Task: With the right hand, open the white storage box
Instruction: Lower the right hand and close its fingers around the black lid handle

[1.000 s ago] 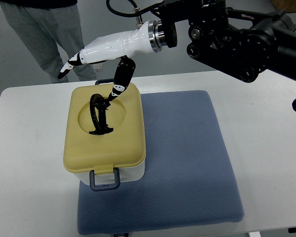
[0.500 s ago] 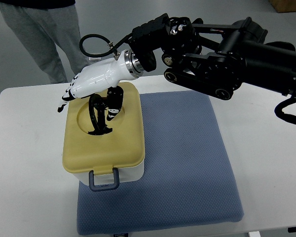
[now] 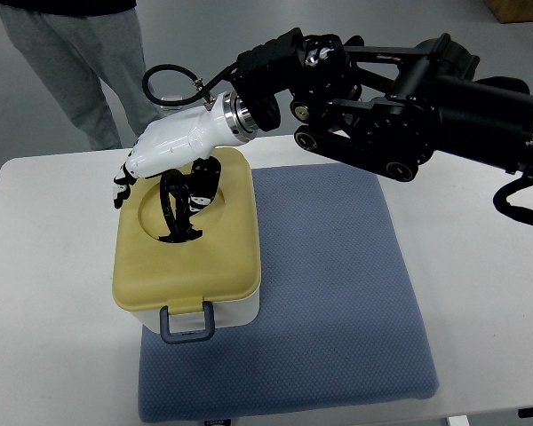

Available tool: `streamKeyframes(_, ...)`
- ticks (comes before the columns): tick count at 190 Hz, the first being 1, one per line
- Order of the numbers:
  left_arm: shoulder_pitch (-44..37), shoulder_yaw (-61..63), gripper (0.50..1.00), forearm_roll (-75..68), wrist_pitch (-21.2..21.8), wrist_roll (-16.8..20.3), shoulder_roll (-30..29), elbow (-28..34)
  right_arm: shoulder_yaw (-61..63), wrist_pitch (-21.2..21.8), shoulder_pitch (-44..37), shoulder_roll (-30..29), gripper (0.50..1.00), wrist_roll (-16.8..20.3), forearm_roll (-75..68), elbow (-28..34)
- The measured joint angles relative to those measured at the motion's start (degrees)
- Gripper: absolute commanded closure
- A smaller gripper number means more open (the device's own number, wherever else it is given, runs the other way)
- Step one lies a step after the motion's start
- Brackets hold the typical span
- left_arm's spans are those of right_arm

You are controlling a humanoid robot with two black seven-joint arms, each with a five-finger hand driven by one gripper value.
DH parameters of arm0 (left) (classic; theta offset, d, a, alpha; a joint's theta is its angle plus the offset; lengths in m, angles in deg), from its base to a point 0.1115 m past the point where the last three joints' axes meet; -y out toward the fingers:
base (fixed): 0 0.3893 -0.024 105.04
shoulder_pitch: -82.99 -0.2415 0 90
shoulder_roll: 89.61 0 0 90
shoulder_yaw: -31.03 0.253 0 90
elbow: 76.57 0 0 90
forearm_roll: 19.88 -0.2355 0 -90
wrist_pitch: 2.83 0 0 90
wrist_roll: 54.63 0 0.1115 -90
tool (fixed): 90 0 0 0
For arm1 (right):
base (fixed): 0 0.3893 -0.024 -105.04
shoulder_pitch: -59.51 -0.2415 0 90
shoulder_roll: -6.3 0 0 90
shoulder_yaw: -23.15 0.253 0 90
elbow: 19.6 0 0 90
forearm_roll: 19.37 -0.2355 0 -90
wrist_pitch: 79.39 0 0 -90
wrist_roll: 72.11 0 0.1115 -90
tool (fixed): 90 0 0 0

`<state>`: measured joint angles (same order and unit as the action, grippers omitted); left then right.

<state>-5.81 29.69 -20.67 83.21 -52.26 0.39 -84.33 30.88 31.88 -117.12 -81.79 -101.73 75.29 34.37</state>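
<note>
The storage box stands on the left part of a blue mat (image 3: 338, 293). It has a yellow lid (image 3: 191, 266) over a white base (image 3: 242, 312), with a grey-blue latch (image 3: 188, 324) at the near side. A black loop handle (image 3: 171, 213) stands upright in the lid's round recess. My right hand (image 3: 160, 182), white with black fingertips, hangs over the far part of the lid. Its thumb (image 3: 204, 180) rests against the handle's right side. Its fingers (image 3: 122, 185) point down past the lid's far left corner, loosely spread and not closed round the handle.
The mat lies on a white table (image 3: 53, 266). A person's grey trouser legs (image 3: 71, 62) stand beyond the far left edge. My black right arm (image 3: 400, 98) and its cable loop (image 3: 164, 84) span the far side above the mat.
My right hand has swung left and down from above the box's far edge onto the lid, its thumb staying at the upright handle. In the last half second it dropped slightly.
</note>
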Motion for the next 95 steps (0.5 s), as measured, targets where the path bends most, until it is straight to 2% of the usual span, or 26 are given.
streamKeyframes(20,-0.01,-0.01,0.500,0.00,0.00,0.00,0.00,-0.01,0.00,0.00,-0.10,0.18,0.801,-0.06,0.00,0.00)
streamKeyframes(53,-0.01,-0.01,0.500,0.00,0.00,0.00,0.00,-0.02,0.00,0.00,-0.18,0.35,0.818,-0.16,0.00,0.00)
streamKeyframes(85,0.00,-0.03,0.500,0.00,0.00,0.00,0.00,-0.03,0.00,0.00,-0.01,0.20,0.895,-0.17,0.00,0.00)
streamKeyframes(95,0.00,-0.03,0.500,0.00,0.00,0.00,0.00,-0.03,0.00,0.01,0.07,0.15,0.899,-0.17,0.00,0.00)
